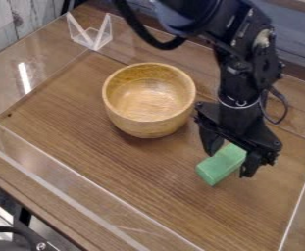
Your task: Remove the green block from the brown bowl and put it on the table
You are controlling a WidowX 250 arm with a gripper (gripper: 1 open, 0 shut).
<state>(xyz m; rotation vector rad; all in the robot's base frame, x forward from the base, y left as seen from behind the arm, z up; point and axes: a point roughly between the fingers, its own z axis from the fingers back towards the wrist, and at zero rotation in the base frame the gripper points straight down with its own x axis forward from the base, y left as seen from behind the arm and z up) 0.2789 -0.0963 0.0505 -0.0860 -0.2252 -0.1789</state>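
Note:
The green block (pixel 221 168) lies flat on the table (pixel 102 172), to the right of and in front of the brown bowl (pixel 149 98). The bowl is empty and shows its yellowish inside. My gripper (pixel 234 153) points down over the far end of the block, with the jaws spread to either side of it. One black finger (pixel 205 141) stands left of the block and the other at its right. The gripper is open and the block rests on the wood.
Clear acrylic walls (pixel 37 172) ring the table on all sides. A small clear acrylic stand (pixel 89 34) sits at the back left corner. The right wall (pixel 299 211) is close to the block and the arm.

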